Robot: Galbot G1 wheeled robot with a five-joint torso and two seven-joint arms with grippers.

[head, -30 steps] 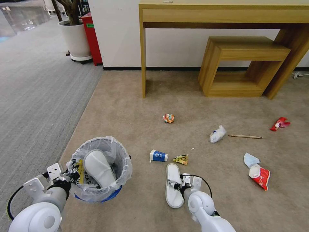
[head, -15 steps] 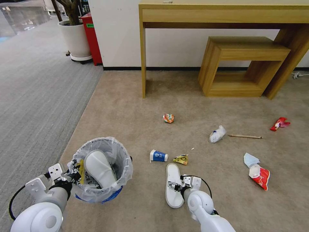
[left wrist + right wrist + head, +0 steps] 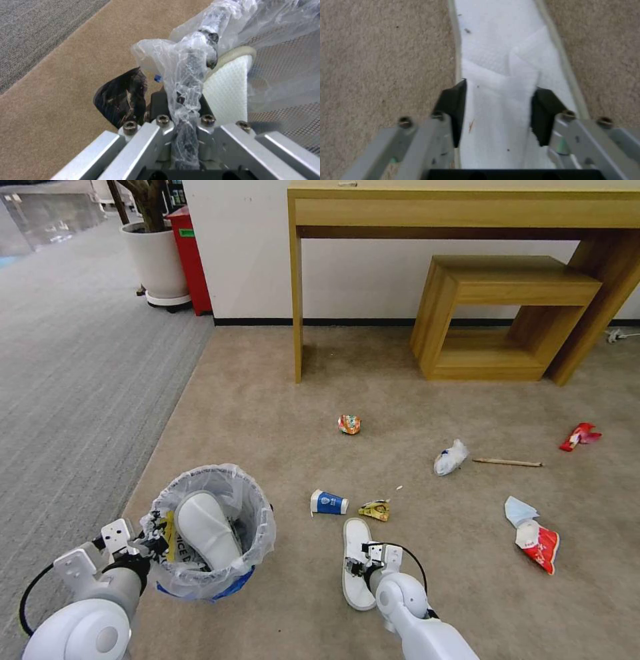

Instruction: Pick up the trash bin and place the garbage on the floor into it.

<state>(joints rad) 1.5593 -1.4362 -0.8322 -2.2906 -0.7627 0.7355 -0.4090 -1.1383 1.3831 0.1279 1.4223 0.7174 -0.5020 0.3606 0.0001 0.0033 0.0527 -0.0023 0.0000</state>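
The trash bin point(image 3: 220, 573), blue with a crinkled clear liner, stands at the near left of the beige floor point(image 3: 280, 400). A white slipper point(image 3: 203, 530) rests upright inside it. My left gripper point(image 3: 148, 537) is shut on the bin's rim and liner point(image 3: 186, 72). A second white slipper point(image 3: 353, 543) lies flat on the carpet. My right gripper point(image 3: 363, 567) is down on it, open, its black fingers point(image 3: 453, 110) on either side of the strap point(image 3: 500, 100). Other garbage lies about: a blue cup point(image 3: 329, 503), yellow wrapper point(image 3: 375, 509) and tissue point(image 3: 451, 457).
Farther out lie an orange wrapper point(image 3: 349, 424), wooden stick point(image 3: 508, 463), red wrapper point(image 3: 579, 436) and a mask with a red carton point(image 3: 537, 537). A wooden desk point(image 3: 467, 210) and low bench point(image 3: 507, 313) stand against the far wall. Grey carpet point(image 3: 80, 367) borders the left.
My right gripper has moved down onto the slipper's strap. The bin and my left gripper have barely shifted.
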